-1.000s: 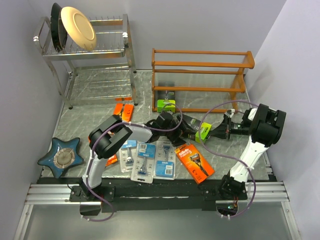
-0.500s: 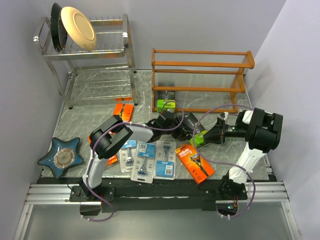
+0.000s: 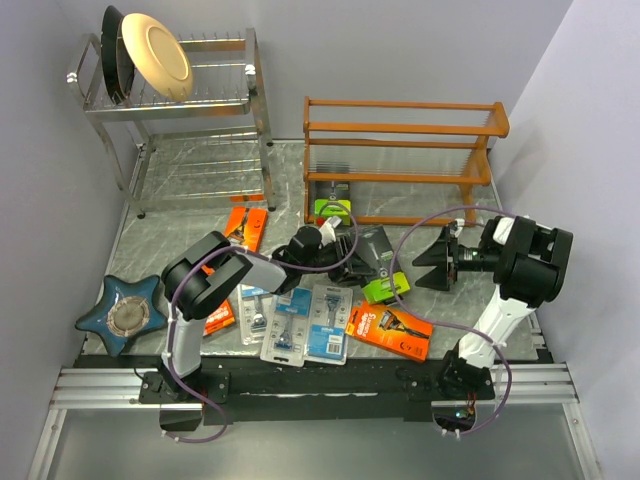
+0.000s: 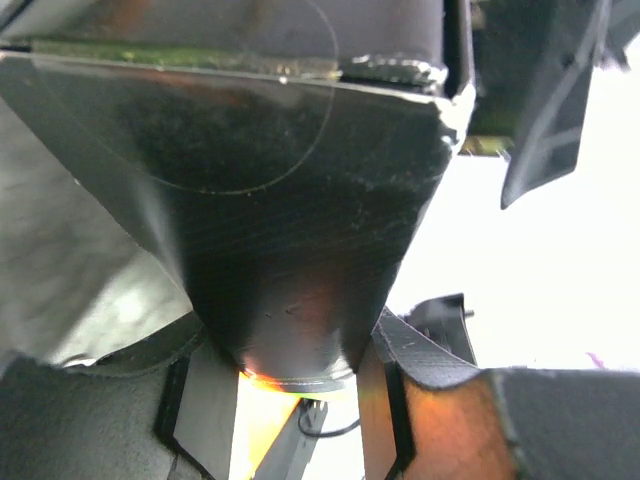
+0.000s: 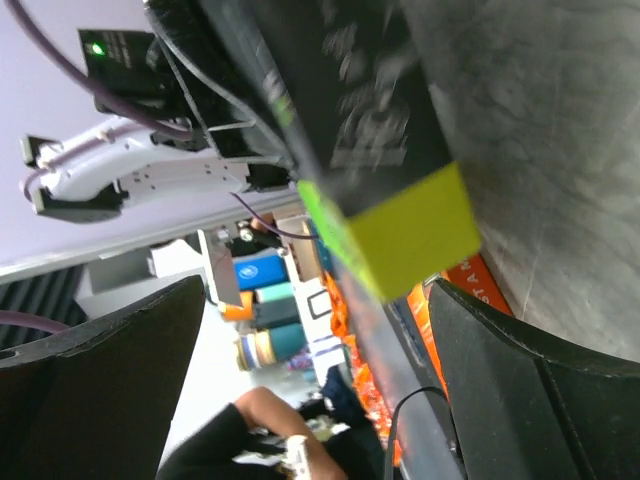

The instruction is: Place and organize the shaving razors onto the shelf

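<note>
Clamping one end of a lime-green-and-black razor box [image 3: 375, 256], the left gripper [image 3: 343, 247] holds it low by the desk [image 3: 190, 215], short of the shelf [image 3: 400, 128]. The right gripper [image 3: 430, 263] gapes wide, empty. Gripped so off-centre, the box could swivel and drop.

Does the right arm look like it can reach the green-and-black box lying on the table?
Probably yes. The right tool is open and faces the box with bare table between. The left tool grips its other end.
</note>
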You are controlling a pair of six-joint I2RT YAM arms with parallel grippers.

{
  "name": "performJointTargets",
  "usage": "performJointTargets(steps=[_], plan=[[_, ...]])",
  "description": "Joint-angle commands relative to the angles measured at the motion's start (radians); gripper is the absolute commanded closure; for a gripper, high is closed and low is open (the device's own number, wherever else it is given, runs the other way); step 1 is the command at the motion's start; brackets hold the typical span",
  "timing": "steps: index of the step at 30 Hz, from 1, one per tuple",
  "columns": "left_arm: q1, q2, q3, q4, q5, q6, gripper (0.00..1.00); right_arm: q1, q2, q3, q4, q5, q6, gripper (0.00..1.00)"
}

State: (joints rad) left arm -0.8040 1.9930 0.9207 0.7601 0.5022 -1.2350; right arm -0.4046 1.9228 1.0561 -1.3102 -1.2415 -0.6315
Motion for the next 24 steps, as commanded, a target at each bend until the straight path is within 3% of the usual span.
performJointTargets(steps=[1,12,16,17,18,20,24], plan=[[-0.001,-0.063,0.085,0.220,0.151,0.080,0.90,0.058,-0.022,0.027,-0.119,-0.032,-0.137,0.00],[0.012,0.046,0.248,0.266,0.291,0.031,0.82,0.113,-0.039,0.028,-0.127,-0.058,-0.169,0.00],[0.012,0.055,0.259,0.216,0.251,0.042,0.77,0.113,-0.053,0.025,-0.127,-0.081,-0.183,0.23],[0.012,0.047,0.259,0.143,0.230,0.067,0.71,0.112,-0.056,0.025,-0.127,-0.078,-0.178,0.26],[0.012,0.041,0.260,0.104,0.214,0.084,0.55,0.107,-0.064,0.025,-0.127,-0.078,-0.178,0.28],[0.012,0.021,0.270,0.018,0.180,0.147,0.35,0.086,-0.071,0.019,-0.106,-0.076,-0.143,0.35],[0.011,-0.014,0.296,-0.157,0.174,0.255,0.26,0.036,-0.061,0.019,-0.073,-0.076,-0.119,0.47]])
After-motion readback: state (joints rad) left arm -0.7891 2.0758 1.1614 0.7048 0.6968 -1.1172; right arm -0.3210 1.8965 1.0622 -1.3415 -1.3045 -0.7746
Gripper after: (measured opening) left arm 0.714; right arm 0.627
